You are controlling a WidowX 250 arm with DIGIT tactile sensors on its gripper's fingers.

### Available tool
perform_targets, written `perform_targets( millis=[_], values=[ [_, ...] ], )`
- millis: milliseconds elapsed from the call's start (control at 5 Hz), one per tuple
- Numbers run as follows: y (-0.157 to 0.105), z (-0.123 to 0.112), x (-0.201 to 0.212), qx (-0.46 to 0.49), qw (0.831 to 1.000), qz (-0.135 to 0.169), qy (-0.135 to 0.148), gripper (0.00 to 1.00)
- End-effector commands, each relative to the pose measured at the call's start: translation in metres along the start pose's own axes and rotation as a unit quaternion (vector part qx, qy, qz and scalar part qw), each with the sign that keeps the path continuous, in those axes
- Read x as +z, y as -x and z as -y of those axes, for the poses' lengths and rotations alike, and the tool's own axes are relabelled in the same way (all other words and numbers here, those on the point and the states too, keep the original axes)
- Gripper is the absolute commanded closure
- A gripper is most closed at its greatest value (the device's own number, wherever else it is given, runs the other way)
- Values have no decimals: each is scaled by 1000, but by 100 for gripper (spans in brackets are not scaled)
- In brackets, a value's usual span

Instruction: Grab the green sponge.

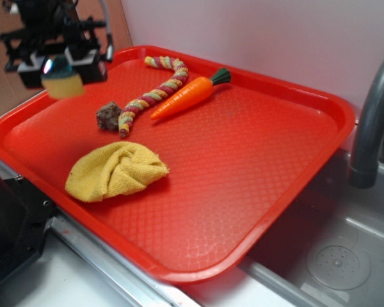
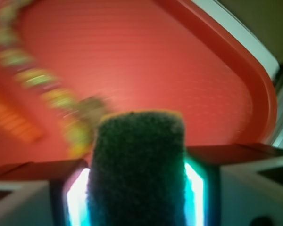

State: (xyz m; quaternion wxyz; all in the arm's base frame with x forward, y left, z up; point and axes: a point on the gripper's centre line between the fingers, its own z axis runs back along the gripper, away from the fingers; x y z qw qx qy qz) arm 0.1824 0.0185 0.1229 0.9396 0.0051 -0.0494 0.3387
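1. Exterior view: A red tray (image 1: pixel 294 166) sits on the worktop beside a sink. At the upper left, above the tray's far left corner, the gripper (image 1: pixel 63 71) hangs in the air, clamped on the green sponge (image 1: pixel 63 82). The sponge's yellow foam faces the camera and it touches nothing below. I judge the grab done, with only a steady hold left.
2. Same view: On the tray lie a yellow cloth (image 1: pixel 115 170) near the front left, a small brown lump (image 1: pixel 108 116), a striped rope toy (image 1: pixel 152 91) just beside the lump, and a toy carrot (image 1: pixel 187 96).
3. Wrist view: Blurred. The sponge's dark green scouring face (image 2: pixel 137 165) fills the centre, pinched between two pads (image 2: pixel 75 197), which the exterior view also shows. The rope toy (image 2: pixel 47 89) streaks across the red tray (image 2: pixel 188 70) below. The cloth is out of sight here.
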Motion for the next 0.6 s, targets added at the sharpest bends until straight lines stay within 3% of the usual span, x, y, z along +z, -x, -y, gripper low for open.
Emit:
perform_targets(
  millis=[0, 200, 400],
  values=[
    [12, 16, 91, -97, 990, -8, 102, 100],
    [17, 15, 101, -115, 987, -2, 113, 100],
    [11, 15, 93, -53, 995, -9, 81, 100]
  ],
)
